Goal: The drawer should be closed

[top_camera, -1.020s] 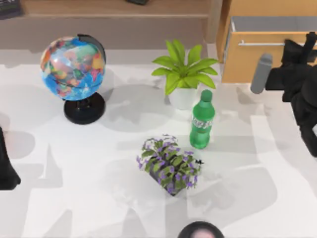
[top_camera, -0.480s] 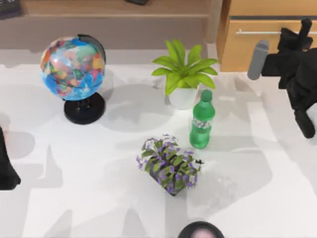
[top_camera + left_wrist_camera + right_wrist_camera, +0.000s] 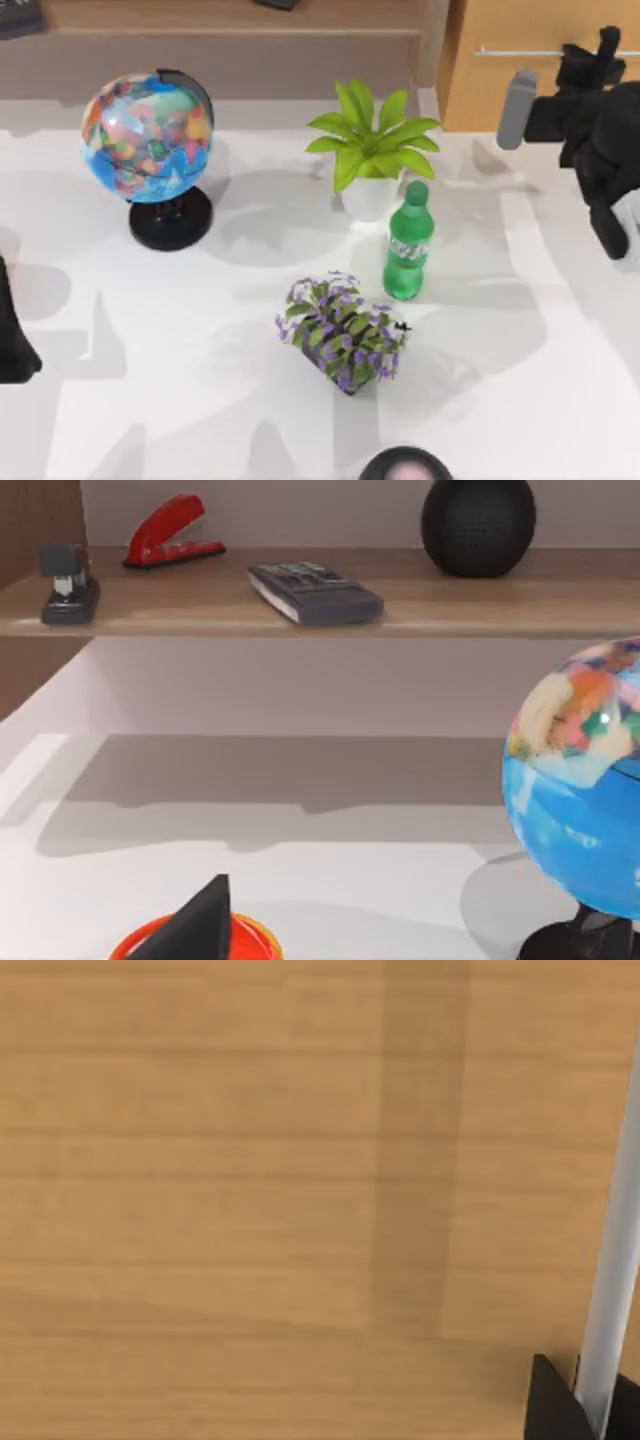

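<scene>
- The drawer [image 3: 520,80] sits at the far right of the table, its light orange-tan front showing no white inner box from above, so it looks pushed in flush.
- Its thin silver bar handle [image 3: 520,51] runs horizontally across the upper part of the front.
- The right gripper [image 3: 604,48] is at the far right, up against the drawer front at the right end of the handle.
- In the right wrist view the wooden front is very close, with the handle [image 3: 612,1290] running past a dark fingertip [image 3: 552,1405] just beside it.
- Whether the right gripper's fingers are spread or closed around the bar cannot be told.
- The left arm [image 3: 12,330] is parked at the left edge of the table; a dark tip shows in its wrist view, and the state of its fingers cannot be told.
- A globe [image 3: 148,140] stands on a black base at the far left.
- A leafy green plant in a white pot [image 3: 370,150] stands near the middle, just left of the drawer.
- A green bottle [image 3: 407,245] stands upright just on the near side of that plant.
- A purple-flowered plant [image 3: 340,335] sits nearer still, to the bottle's left.
- A brown shelf [image 3: 300,605] behind the globe holds a red stapler [image 3: 170,530], a calculator [image 3: 315,590] and a black ball [image 3: 478,525].
</scene>
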You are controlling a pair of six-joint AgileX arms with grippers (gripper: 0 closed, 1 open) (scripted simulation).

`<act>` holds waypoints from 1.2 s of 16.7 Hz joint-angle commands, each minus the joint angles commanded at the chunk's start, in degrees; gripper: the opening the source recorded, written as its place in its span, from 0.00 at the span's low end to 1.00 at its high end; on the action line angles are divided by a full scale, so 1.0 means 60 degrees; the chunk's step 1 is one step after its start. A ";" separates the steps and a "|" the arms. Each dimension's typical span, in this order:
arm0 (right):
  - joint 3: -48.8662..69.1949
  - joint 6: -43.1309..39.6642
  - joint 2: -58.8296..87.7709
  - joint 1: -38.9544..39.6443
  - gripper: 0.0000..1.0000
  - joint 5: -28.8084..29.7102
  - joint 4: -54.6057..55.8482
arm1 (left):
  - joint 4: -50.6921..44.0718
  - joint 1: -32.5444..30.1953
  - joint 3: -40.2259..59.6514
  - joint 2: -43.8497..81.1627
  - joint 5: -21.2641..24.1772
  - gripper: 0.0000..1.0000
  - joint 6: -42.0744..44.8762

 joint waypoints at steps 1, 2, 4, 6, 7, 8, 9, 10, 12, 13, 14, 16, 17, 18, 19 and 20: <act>0.0000 0.0000 0.0000 0.0000 0.00 0.0000 0.0000 | 0.0000 0.0000 0.0000 0.0000 0.0000 1.00 0.0000; 0.0000 0.0000 0.0000 0.0000 0.08 0.0000 0.0000 | 0.0000 0.0000 0.0000 0.0000 0.0000 1.00 0.0000; 0.0000 0.0000 0.0000 0.0000 0.23 0.0000 0.0000 | 0.0000 0.0000 0.0000 0.0000 0.0000 1.00 0.0000; 0.0000 0.0000 0.0000 0.0000 0.38 0.0000 0.0000 | 0.0000 0.0000 0.0000 0.0000 0.0000 1.00 0.0000; 0.0000 0.0000 0.0000 0.0000 0.45 0.0000 0.0000 | 0.0000 0.0000 0.0000 0.0000 0.0000 1.00 0.0000; 0.0000 0.0000 0.0000 0.0000 0.53 0.0000 0.0000 | 0.0000 0.0000 0.0000 0.0000 0.0000 1.00 0.0000; 0.0000 0.0000 0.0000 0.0000 0.60 0.0000 0.0000 | 0.0000 0.0000 0.0000 0.0000 0.0000 1.00 0.0000; 0.0000 0.0000 0.0000 0.0000 0.68 0.0000 0.0000 | 0.0000 0.0000 0.0000 0.0000 0.0000 1.00 0.0000; 0.0000 0.0000 0.0000 0.0000 0.83 0.0000 0.0000 | 0.0000 0.0000 0.0000 0.0000 0.0000 1.00 0.0000; 0.0000 0.0000 0.0000 0.0000 0.90 0.0000 0.0000 | 0.0000 0.0000 0.0000 0.0000 0.0000 1.00 0.0000; 0.0000 0.0000 0.0000 0.0000 0.98 0.0000 0.0000 | 0.0000 0.0000 0.0000 0.0000 0.0000 1.00 0.0000; 0.0000 0.0000 0.0000 0.0000 1.00 0.0000 0.0000 | 0.0000 0.0000 0.0000 0.0000 0.0000 1.00 0.0000; 0.0000 0.0000 0.0000 0.0000 1.00 0.0000 0.0000 | 0.0000 0.0000 0.0000 0.0000 0.0000 1.00 0.0000; 0.0000 0.0000 0.0000 0.0000 1.00 0.0000 0.0000 | 0.0000 0.0000 0.0000 0.0000 0.0000 1.00 0.0000; 0.0000 0.0000 0.0000 0.0000 1.00 0.0000 0.0000 | 0.0000 0.0000 0.0000 0.0000 0.0000 1.00 0.0000; 0.0000 0.0000 0.0000 0.0000 1.00 0.0000 0.0000 | 0.0000 0.0000 0.0000 0.0000 0.0000 1.00 0.0000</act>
